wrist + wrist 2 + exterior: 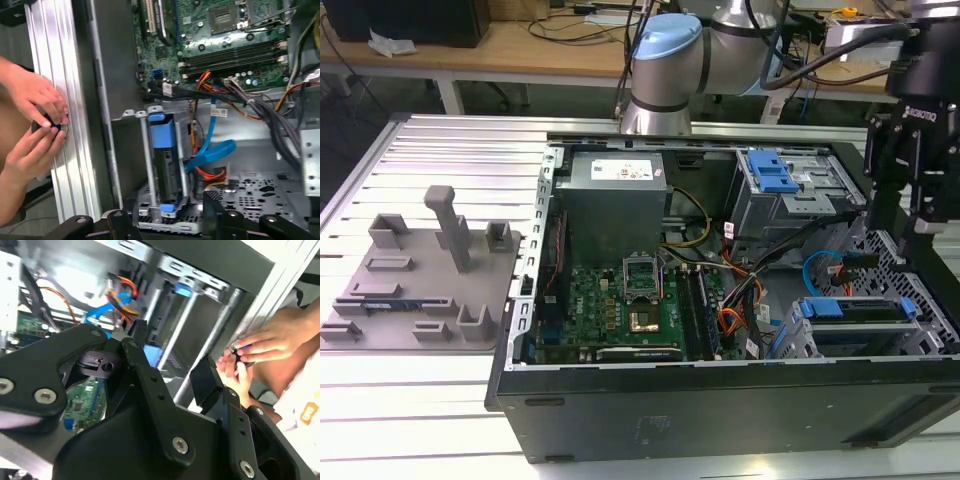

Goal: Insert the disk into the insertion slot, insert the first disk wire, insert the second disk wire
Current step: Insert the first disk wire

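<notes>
Disk, a flat hard drive in its bright blue plastic carrier (855, 308), sits inside the low grey perforated sheet-metal insertion slot (790, 338), with its long axis running across the exterior view. The black gripper (908, 225) hovers just above it, jaws apart and empty. A loose blue flat cable (212, 150) lies beside the cage. A person's hands (35, 120) work outside the case wall.

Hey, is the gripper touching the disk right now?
Apart. In the exterior view the gripper hangs above the disk, with a stretch of perforated panel showing between them.
</notes>
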Robot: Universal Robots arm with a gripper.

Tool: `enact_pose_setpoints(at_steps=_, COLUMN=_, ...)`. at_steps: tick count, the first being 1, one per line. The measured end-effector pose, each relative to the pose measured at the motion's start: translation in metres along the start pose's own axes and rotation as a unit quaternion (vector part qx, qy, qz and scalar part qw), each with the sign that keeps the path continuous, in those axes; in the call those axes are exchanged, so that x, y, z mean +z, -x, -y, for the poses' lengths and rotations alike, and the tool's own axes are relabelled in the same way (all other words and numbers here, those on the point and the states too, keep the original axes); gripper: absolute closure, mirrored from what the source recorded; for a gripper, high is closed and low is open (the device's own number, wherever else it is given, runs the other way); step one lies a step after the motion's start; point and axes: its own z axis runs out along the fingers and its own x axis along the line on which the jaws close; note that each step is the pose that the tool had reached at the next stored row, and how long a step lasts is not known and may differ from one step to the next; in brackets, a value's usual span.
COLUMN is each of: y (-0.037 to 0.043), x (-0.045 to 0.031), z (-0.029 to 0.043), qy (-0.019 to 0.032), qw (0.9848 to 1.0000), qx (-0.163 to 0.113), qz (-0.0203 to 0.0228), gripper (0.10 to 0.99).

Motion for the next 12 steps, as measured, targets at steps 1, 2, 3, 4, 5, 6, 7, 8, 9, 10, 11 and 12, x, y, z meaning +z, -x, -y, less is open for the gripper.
enact_pose_setpoints(at_steps=1, y=0.0045, x=-0.0003, z=-0.0006, qy=-0.0002, qw=1.0, qx=0.0, qz=-0.0014, gripper=0.463)
enact_pose_setpoints(at_steps=2, y=0.0104, x=-0.0001, z=-0.0013, qy=-0.0019, qw=1.0, qx=-0.003, qz=-0.005, gripper=0.463)
enact_pose_setpoints(at_steps=3, y=0.0117, x=0.0009, z=-0.0015, qy=-0.0063, qw=0.9999, qx=-0.014, qz=-0.0068, gripper=0.463)
enact_pose_setpoints(at_steps=4, y=0.0122, x=0.0019, z=-0.0016, qy=-0.0119, qw=0.9995, qx=-0.027, qz=-0.0089, gripper=0.463)
enact_pose_setpoints(at_steps=5, y=0.0123, x=0.0024, z=-0.0024, qy=-0.0129, qw=0.9994, qx=-0.029, qz=-0.0094, gripper=0.463)
enact_pose_setpoints(at_steps=6, y=0.0124, x=0.0032, z=-0.0043, qy=-0.0133, qw=0.9994, qx=-0.03, qz=-0.0094, gripper=0.463)
enact_pose_setpoints(at_steps=7, y=0.0125, x=0.0047, z=-0.0081, qy=-0.0139, qw=0.9994, qx=-0.029, qz=-0.0094, gripper=0.463)
enact_pose_setpoints(at_steps=8, y=0.0128, x=0.0061, z=-0.0107, qy=-0.017, qw=0.9994, qx=-0.028, qz=-0.0098, gripper=0.463)
enact_pose_setpoints(at_steps=9, y=0.0134, x=0.0076, z=-0.0107, qy=-0.0184, qw=0.9994, qx=-0.028, qz=-0.0109, gripper=0.463)
enact_pose_setpoints(at_steps=10, y=0.0141, x=0.0093, z=-0.0109, qy=-0.0187, qw=0.9994, qx=-0.028, qz=-0.0121, gripper=0.463)
enact_pose_setpoints(at_steps=11, y=0.0146, x=0.0107, z=-0.011, qy=-0.0187, qw=0.9994, qx=-0.028, qz=-0.0127, gripper=0.463)
enact_pose_setpoints(at_steps=12, y=0.0154, x=0.0127, z=-0.0111, qy=-0.0188, qw=0.9993, qx=-0.028, qz=-0.0136, gripper=0.463)
